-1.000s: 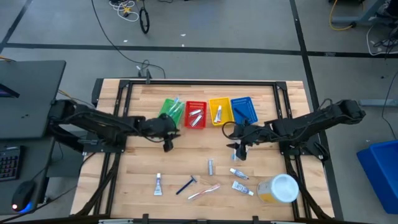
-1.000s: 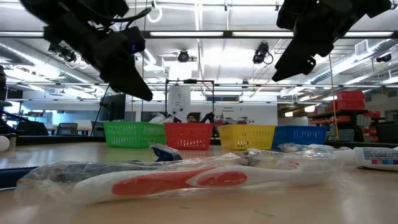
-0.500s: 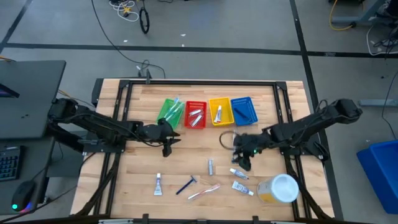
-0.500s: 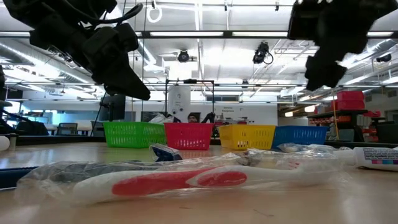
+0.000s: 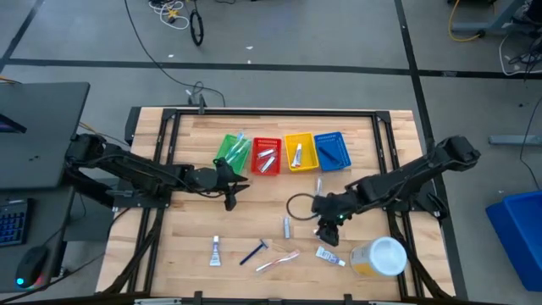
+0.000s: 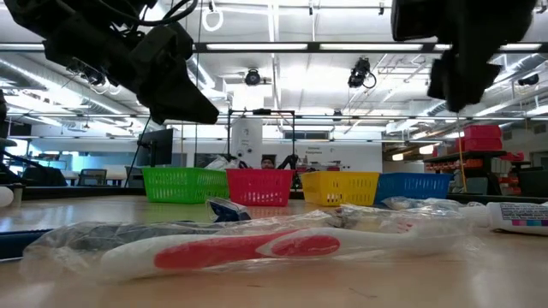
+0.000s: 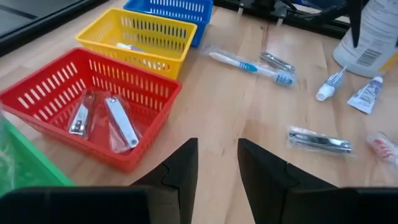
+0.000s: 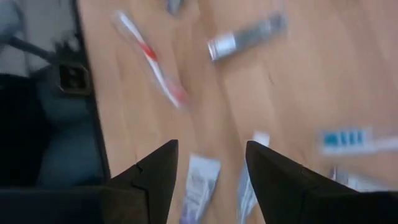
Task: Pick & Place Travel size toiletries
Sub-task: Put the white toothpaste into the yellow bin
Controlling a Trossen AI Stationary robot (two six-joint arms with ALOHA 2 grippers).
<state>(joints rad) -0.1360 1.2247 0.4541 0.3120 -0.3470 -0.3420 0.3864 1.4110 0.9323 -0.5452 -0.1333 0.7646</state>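
Note:
The toiletries lie loose on the near half of the table: a silvery clipper (image 5: pixel 287 226), a white tube (image 5: pixel 215 251), a dark blue razor (image 5: pixel 254 252), a pink toothbrush (image 5: pixel 278 261) and two small tubes (image 5: pixel 330 255). A blue toothbrush (image 7: pixel 249 65) lies close to the baskets. My right gripper (image 5: pixel 328 230) hangs open above the small tubes, pointing steeply down; a white tube (image 8: pixel 200 186) shows between its fingers, far below them. My left gripper (image 5: pixel 229 199) stands open in the air near the red basket (image 7: pixel 93 93), with nothing between its fingers (image 7: pixel 217 168).
Green (image 5: pixel 233 152), red (image 5: pixel 266 157), yellow (image 5: pixel 298 152) and blue (image 5: pixel 332 150) baskets stand in a row at the table's far middle; the red one holds clippers. A large white-lidded yellow jar (image 5: pixel 378 257) stands at the near right. Bare wood lies near left.
My right gripper has swung from in front of the blue basket toward the table's near edge, tipping further down and turning about its own axis. It now stands over the small tubes. My left gripper has stayed about where it was.

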